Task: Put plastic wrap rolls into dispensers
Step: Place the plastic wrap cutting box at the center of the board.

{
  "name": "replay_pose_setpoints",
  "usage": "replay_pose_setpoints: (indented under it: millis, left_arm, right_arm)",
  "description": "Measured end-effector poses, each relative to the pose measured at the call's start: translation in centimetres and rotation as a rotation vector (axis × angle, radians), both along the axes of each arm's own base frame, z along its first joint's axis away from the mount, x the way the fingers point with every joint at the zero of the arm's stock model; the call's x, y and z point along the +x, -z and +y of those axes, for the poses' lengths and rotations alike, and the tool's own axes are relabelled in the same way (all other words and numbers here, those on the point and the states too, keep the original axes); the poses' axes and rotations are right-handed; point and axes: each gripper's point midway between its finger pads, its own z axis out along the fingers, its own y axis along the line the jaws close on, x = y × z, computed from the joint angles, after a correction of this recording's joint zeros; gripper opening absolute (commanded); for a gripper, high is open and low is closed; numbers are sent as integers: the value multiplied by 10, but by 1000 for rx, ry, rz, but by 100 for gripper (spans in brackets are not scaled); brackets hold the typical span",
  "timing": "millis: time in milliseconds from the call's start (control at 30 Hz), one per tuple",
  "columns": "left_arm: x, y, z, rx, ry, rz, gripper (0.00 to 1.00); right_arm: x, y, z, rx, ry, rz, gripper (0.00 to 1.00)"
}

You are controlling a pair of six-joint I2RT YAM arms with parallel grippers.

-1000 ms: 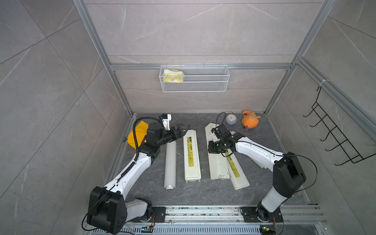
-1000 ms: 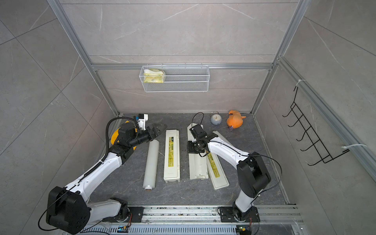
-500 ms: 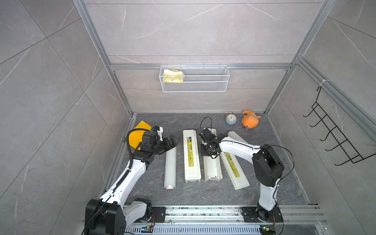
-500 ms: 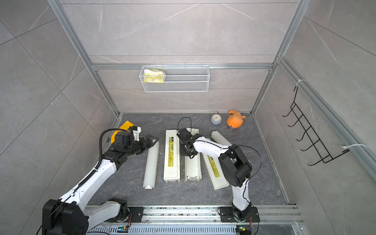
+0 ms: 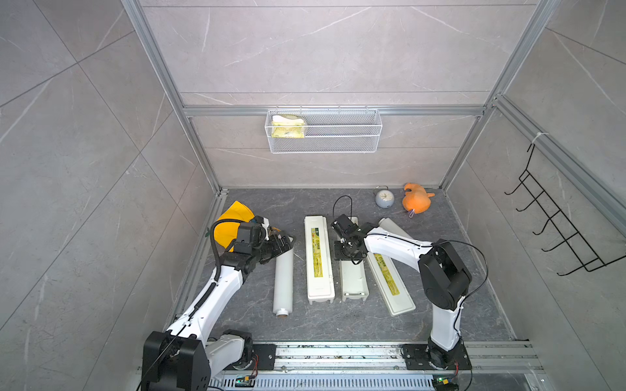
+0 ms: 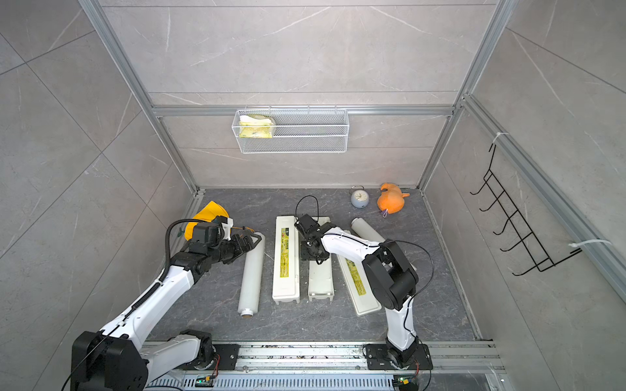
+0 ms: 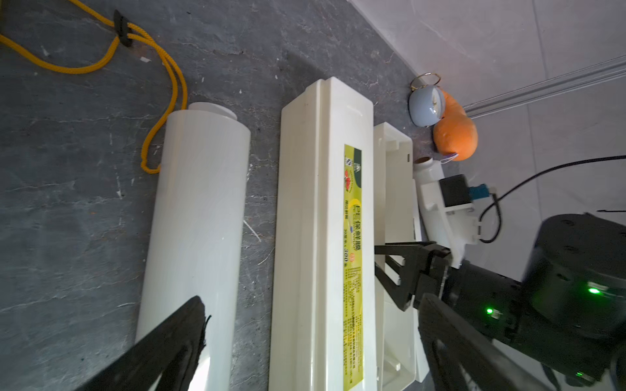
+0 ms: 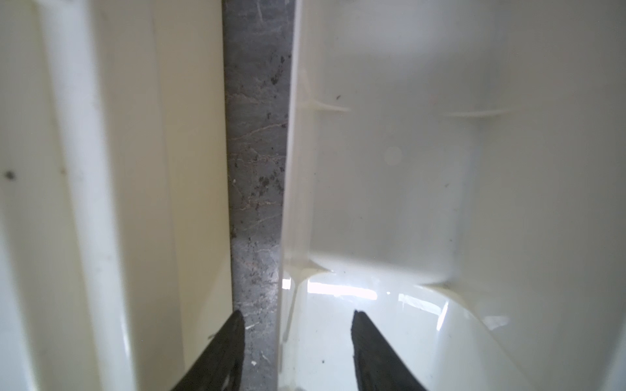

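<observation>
Loading hasn't been started: rolls are left out either side of the closed dispenser; left gripper wide open, right gripper half-open, both empty.

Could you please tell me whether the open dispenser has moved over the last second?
Yes. The open dispenser has slid sideways toward the closed dispenser, which stayed put, so the gap between them is now narrower.

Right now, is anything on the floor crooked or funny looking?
Yes. The lid with the yellow label lies slanted, fanning away from its open trough, which lines up straight with the closed dispenser. Behind it, the second roll also lies slanted, partly under the right arm.
</observation>
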Motion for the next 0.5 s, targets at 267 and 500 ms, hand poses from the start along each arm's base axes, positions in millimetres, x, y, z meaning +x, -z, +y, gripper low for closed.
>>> replay_pose_setpoints:
  millis: [267,500]
  left_arm:
    - [-12,35,17,128,-19,121,98]
    - [-20,59,20,242,16,222,98]
  right_arm:
    - [4,-60,-13,54,-34,-103,60]
    - [7,-85,-60,49,2,-142,63]
